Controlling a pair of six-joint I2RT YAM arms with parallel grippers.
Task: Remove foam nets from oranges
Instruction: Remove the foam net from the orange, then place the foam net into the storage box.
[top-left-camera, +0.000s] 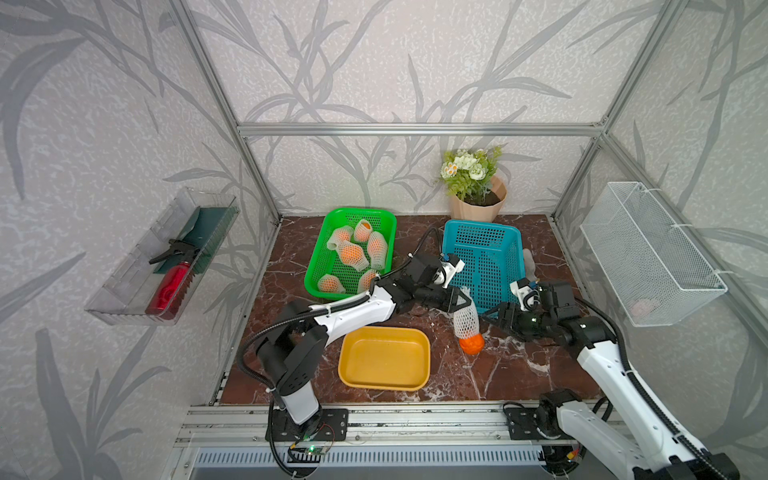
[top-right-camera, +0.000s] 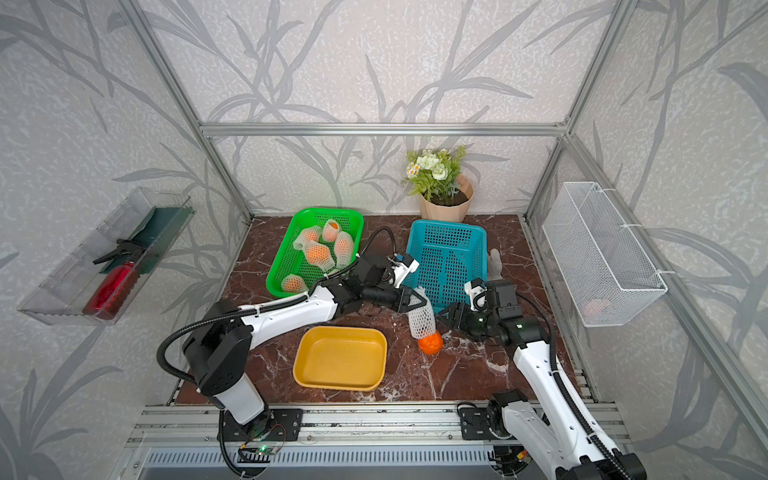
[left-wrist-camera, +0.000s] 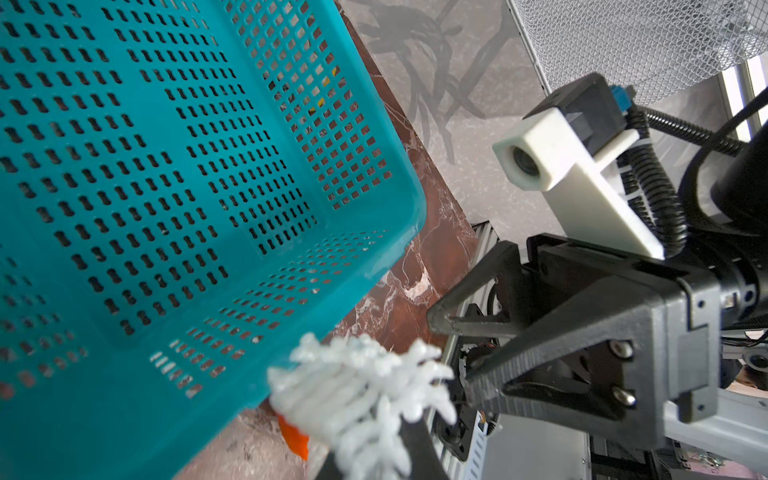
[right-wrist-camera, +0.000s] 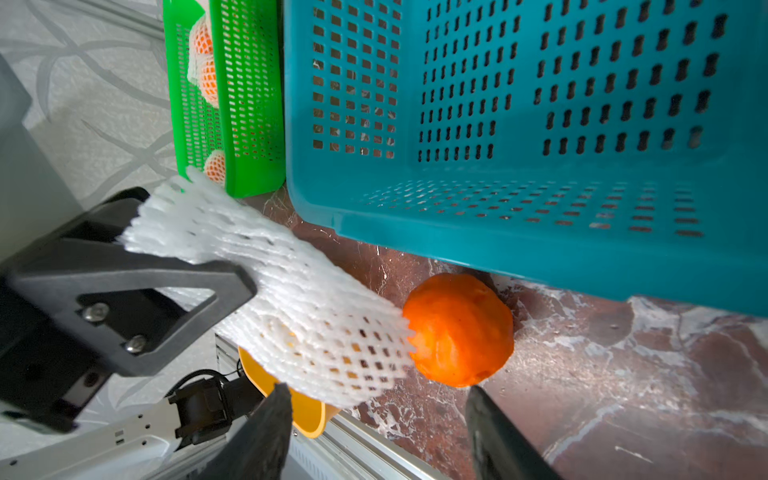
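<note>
Clamping the foam net (top-left-camera: 466, 318) by its top in my left gripper (top-left-camera: 457, 300), I see its orange (top-left-camera: 472, 344) nearly out, resting on the table (top-left-camera: 519, 374) beside the teal basket (top-left-camera: 513, 249). My right gripper (top-left-camera: 490, 319) gapes, empty. Next, I judge, lift the net clear.

Seven oranges (top-left-camera: 471, 344) and seven foam nets (top-left-camera: 466, 316) show, six pairs in the one green basket (top-left-camera: 322, 257) at eleven o'clock, alongside one teal basket (top-left-camera: 478, 249), one yellow tray (top-left-camera: 384, 357) and one flowerpot (top-left-camera: 478, 210).
</note>
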